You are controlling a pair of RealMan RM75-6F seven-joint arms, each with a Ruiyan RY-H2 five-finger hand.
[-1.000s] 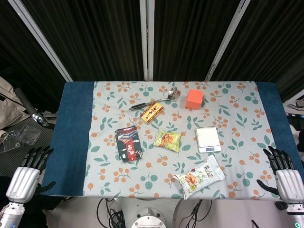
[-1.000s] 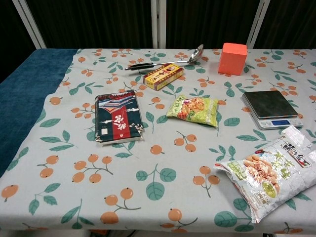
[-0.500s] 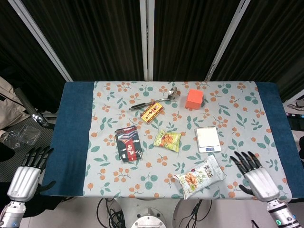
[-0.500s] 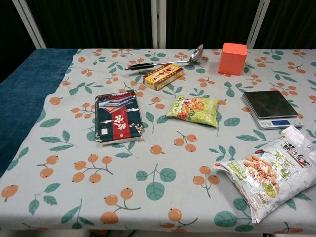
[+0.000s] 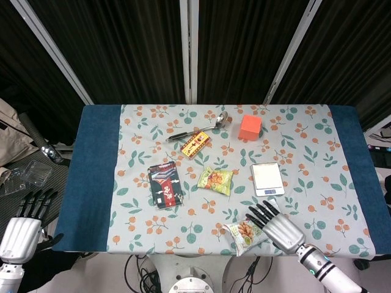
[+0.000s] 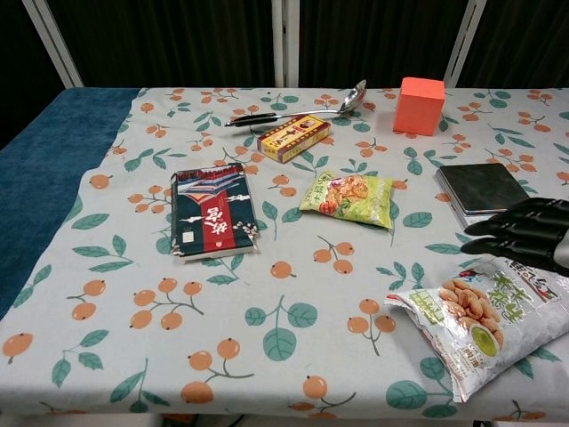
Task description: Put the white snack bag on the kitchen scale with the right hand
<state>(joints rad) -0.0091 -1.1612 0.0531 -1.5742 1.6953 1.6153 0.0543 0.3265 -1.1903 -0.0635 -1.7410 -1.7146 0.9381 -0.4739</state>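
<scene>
Right hand [image 5: 278,224] over the white bag [image 6: 480,325], fingers spread, holding nothing, likely lining up a grasp. Bag lies flat at near table edge, just beside the scale [image 5: 267,177]. Left hand [image 5: 21,223] idle off-table, fingers apart, empty.

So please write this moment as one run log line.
right hand: open, over white snack bag | kitchen scale: bare | left hand: open, off table

Right hand [image 5: 280,226]: silver ribbed back, black fingers [image 6: 520,229]. Left hand [image 5: 21,223] alike.

Fine print on the white snack bag [image 6: 484,325] is too small to read.
</scene>
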